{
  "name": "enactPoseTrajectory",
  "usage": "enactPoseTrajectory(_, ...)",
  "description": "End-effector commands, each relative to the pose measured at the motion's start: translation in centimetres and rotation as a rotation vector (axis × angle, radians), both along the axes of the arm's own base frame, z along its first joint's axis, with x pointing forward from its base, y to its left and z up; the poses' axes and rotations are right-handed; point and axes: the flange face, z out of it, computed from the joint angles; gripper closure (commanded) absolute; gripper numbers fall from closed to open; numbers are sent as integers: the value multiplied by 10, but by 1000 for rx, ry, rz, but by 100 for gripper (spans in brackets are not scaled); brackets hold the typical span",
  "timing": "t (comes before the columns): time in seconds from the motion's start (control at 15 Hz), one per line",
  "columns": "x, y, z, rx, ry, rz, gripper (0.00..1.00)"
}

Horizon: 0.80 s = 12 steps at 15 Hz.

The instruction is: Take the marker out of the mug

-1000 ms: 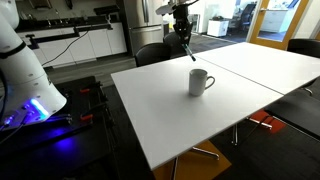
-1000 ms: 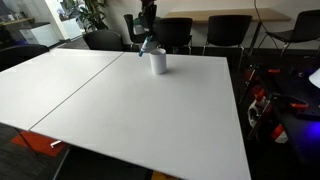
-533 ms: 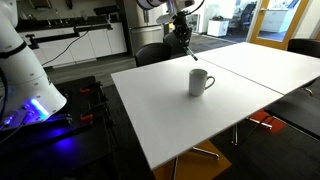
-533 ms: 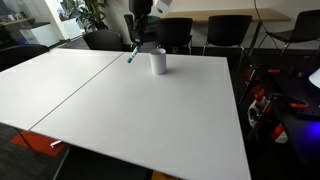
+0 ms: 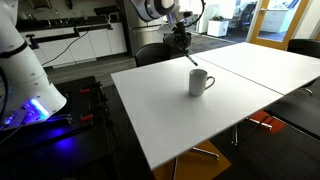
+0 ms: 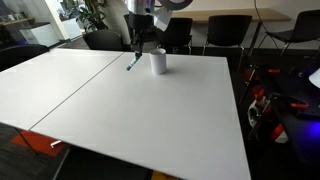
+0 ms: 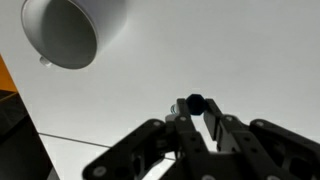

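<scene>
Claw (image 7: 196, 118) fingers are squeezed tight on the marker (image 7: 195, 101), which pokes down from them. You have it out of the mug (image 7: 70, 35); it hangs in the air just beside the mug, above the desk (image 7: 230, 50). In an exterior view the marker (image 6: 131, 63) tip looks close to the desk, but I cannot tell if it touches. Go down slowly, stay clear of the mug so you don't bump it, and open the claw only when the marker rests on the desk.
</scene>
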Motion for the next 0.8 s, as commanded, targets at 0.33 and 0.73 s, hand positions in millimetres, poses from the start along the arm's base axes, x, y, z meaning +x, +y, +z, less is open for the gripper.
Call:
enactPoseTrajectory(0.33, -1, 0, -10, -36, -6, -14, 23)
enactPoseTrajectory(0.73, -10, -7, 8, -55, 30, -72, 0)
